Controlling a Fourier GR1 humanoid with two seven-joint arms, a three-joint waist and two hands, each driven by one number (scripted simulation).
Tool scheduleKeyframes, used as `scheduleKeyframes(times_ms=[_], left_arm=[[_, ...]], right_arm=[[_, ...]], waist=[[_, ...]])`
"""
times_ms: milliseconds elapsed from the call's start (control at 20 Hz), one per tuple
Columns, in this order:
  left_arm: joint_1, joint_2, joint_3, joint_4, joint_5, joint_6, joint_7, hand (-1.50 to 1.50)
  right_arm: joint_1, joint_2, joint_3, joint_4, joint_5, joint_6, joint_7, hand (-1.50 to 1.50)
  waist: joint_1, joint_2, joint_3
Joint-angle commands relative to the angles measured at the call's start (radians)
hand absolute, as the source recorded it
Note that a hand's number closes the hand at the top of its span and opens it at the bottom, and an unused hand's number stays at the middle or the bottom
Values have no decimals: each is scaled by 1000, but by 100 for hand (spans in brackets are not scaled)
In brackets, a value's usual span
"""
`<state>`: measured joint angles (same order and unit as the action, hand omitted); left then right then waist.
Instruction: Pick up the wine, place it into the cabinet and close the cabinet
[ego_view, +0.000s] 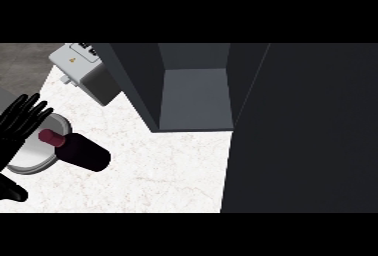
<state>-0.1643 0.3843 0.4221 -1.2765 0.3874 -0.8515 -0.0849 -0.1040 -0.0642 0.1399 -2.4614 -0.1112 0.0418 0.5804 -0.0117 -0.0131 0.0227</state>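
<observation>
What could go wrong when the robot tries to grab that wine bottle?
1. The wine bottle stands right against the grey plate. The open left hand could tip the bottle or shove the plate as it closes in.
2. The grey appliance sits beside the cabinet opening, so the carried bottle might knock it.

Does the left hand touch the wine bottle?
Apart. In the head view, a strip of the plate shows between the open left hand and the cap of the bottle.
</observation>
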Motion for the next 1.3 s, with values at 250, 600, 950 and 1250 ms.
scheduleKeyframes(times_ms=[250, 600, 950, 1250], left_arm=[[12, -40, -13, 236, -158, -41, -182, -150], [-55, -42, -57, 450, -312, -6, -376, -150], [-150, 12, -102, 709, -400, -5, -557, -150], [-169, -15, -130, 816, -397, -20, -600, -150]], right_arm=[[-12, 23, 39, -23, 3, -6, 5, -150], [21, 8, 9, -61, -39, 17, -1, -150], [38, 14, 21, -55, -13, 30, -26, -150], [-34, 9, 4, -28, -40, 19, 11, -150]], waist=[[-16, 21, -27], [-26, 22, -27], [-23, 21, -27], [-25, 25, -29]])
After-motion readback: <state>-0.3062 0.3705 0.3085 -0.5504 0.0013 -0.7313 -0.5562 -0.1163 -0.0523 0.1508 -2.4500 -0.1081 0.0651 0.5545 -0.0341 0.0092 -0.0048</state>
